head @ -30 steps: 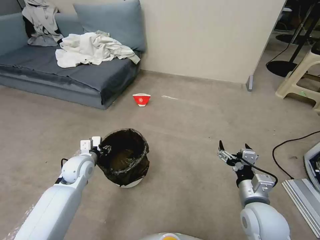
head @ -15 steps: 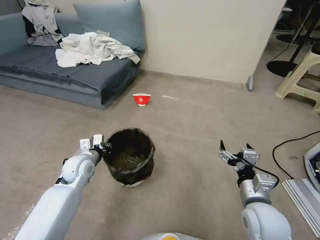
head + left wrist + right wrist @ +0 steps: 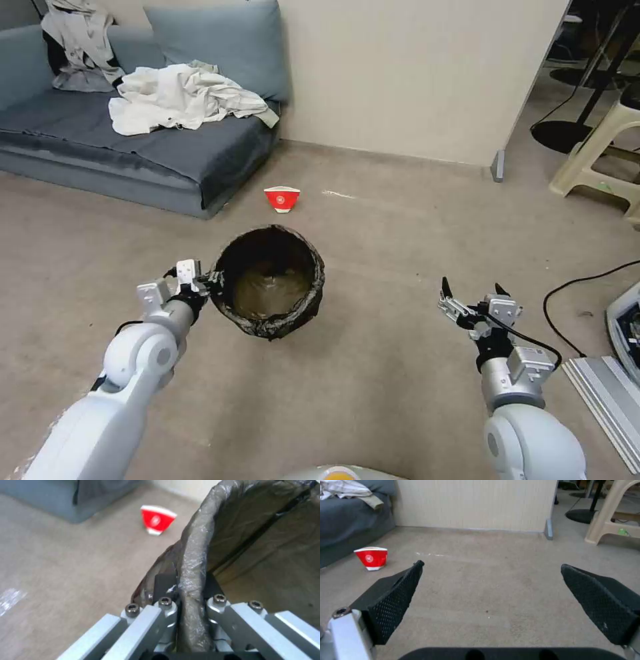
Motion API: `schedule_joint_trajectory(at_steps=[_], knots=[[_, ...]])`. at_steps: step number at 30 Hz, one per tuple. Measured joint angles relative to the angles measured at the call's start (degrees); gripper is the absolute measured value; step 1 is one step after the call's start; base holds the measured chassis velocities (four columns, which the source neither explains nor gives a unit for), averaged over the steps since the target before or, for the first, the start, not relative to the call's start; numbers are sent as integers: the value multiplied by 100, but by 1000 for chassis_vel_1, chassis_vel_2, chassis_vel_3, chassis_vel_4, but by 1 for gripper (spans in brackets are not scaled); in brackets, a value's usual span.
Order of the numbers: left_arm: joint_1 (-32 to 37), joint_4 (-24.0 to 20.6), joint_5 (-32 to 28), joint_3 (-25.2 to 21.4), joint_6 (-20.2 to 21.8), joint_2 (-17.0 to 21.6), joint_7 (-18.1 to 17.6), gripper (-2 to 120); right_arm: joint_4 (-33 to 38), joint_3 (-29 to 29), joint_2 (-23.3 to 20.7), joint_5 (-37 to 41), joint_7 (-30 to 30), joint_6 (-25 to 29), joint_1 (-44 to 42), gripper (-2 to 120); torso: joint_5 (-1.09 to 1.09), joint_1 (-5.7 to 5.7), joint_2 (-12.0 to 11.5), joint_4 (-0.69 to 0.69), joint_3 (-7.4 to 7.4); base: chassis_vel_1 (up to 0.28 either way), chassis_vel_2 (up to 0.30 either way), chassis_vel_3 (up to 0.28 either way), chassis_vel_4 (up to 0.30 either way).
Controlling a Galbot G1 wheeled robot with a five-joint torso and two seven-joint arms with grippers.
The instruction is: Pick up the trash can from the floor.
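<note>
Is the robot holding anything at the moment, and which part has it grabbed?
The left gripper pinches the trash can by its bag-covered rim; the right gripper holds nothing.

You see glossy white rounded arms, grey wrist cuffs and black cables, the left gripper [image 3: 186, 590] in silver bars with hex screws, the right gripper [image 3: 491, 597] with black dimpled pads [image 3: 395, 600].

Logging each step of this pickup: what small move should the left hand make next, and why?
Probably a slow, straight lift. The left hand is clamped on the trash can rim, the can tilts toward the camera, and the right hand hangs open to the side.
</note>
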Motion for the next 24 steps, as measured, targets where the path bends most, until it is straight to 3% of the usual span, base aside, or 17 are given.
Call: schedule_joint_trajectory(at_steps=[7, 13, 24], knots=[[668, -687, 75, -244, -189, -19, 94, 3, 10, -17, -46, 11, 4, 0, 45, 100, -1, 0, 0, 1, 0, 0, 0, 0, 0], [1050, -1280, 326, -293, -195, -185, -162, 3, 36, -44, -51, 13, 4, -1, 49, 100, 1, 0, 0, -1, -1, 0, 0, 0, 0], [1458, -1638, 716, -219, -181, -423, -220, 3, 57, -47, -33, 17, 0, 3, 48, 100, 0, 0, 0, 0, 0, 0, 0, 0, 0]])
